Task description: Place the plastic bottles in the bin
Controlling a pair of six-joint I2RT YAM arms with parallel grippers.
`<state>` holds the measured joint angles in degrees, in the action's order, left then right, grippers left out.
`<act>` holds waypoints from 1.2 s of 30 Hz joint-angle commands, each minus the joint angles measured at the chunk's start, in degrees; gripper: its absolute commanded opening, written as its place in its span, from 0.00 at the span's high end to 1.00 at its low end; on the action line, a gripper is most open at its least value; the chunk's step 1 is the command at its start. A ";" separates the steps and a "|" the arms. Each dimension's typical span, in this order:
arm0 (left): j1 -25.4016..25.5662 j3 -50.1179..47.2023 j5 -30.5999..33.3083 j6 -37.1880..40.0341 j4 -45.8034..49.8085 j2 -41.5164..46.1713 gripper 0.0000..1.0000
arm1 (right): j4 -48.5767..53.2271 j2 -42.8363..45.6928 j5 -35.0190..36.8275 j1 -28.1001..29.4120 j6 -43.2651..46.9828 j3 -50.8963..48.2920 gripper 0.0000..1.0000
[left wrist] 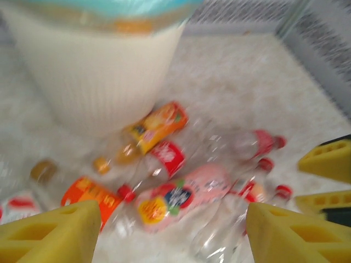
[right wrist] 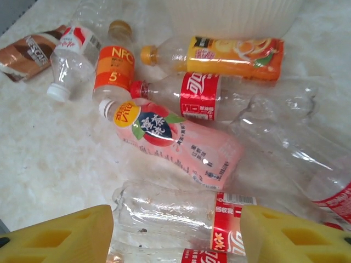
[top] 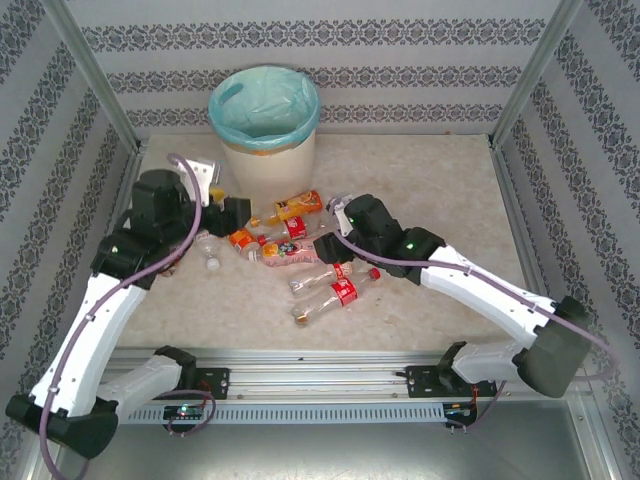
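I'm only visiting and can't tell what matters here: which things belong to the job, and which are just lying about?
Belong to the job:
- bin
- orange bottle
- pink bottle
- red-label bottle
- other clear bottles around them

Just lying about:
- brown packet at the edge of the pile; possibly a wrapper, hard to tell

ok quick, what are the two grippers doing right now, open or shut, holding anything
left gripper: open, holding nothing, over the bottle pile
right gripper: open, holding nothing, a clear bottle lies below its gap
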<state>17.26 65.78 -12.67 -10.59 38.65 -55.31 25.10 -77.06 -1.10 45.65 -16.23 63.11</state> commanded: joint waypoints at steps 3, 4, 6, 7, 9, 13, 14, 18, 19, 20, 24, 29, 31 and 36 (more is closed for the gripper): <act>-1.48 -6.82 10.08 -6.04 2.85 -0.53 0.29 | -1.77 -6.82 -3.75 2.49 -0.02 5.89 0.38; -3.20 -7.86 9.49 -6.67 1.30 -0.93 0.29 | -2.10 -8.26 -4.11 3.20 -0.23 7.18 0.38; -6.44 -8.59 8.50 -8.26 -0.95 -2.64 0.29 | -2.46 -10.82 -5.27 4.52 -0.54 9.78 0.38; -8.17 -8.75 7.43 -8.82 -2.27 -3.96 0.29 | -2.62 -11.99 -5.77 5.27 -0.77 11.30 0.38; -10.63 -8.14 7.83 -8.18 -3.34 -7.35 0.29 | -3.16 -14.05 -6.48 6.94 -1.14 13.21 0.38; -19.27 -5.05 7.14 -4.95 -2.52 -15.48 0.27 | -4.80 -17.00 -7.49 10.15 -2.40 15.58 0.38; -21.95 -4.65 6.89 -4.40 -2.44 -17.07 0.26 | -5.29 -17.41 -7.60 10.81 -2.67 15.80 0.38; -34.00 -3.34 2.11 -2.77 -1.57 -24.51 0.26 | -7.55 -18.74 -8.84 13.33 -3.76 15.90 0.38; -36.23 -3.51 0.44 -2.36 -1.59 -25.92 0.26 | -7.85 -18.99 -9.26 13.69 -3.88 15.90 0.38; -37.58 -3.66 -0.56 -1.97 -1.76 -26.65 0.26 | -7.94 -19.18 -9.55 13.92 -3.90 15.97 0.38; -39.70 -4.68 -1.11 0.44 -2.01 -29.25 0.22 | -8.39 -18.77 -9.96 14.21 -3.70 15.10 0.38; -39.67 -4.81 0.73 1.83 -0.99 -32.67 0.19 | -7.88 -17.52 -8.37 14.20 -1.80 14.32 0.38; -39.67 -4.61 0.65 2.40 -0.66 -34.05 0.19 | -8.09 -16.49 -7.54 14.21 -1.46 13.20 0.37; -39.43 -4.10 -1.73 2.33 0.02 -37.76 0.20 | -9.12 -15.73 -7.05 14.03 -1.62 11.25 0.37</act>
<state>-22.24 60.99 -12.91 -9.61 36.84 -91.44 17.26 -94.52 -9.37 59.77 -18.87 75.31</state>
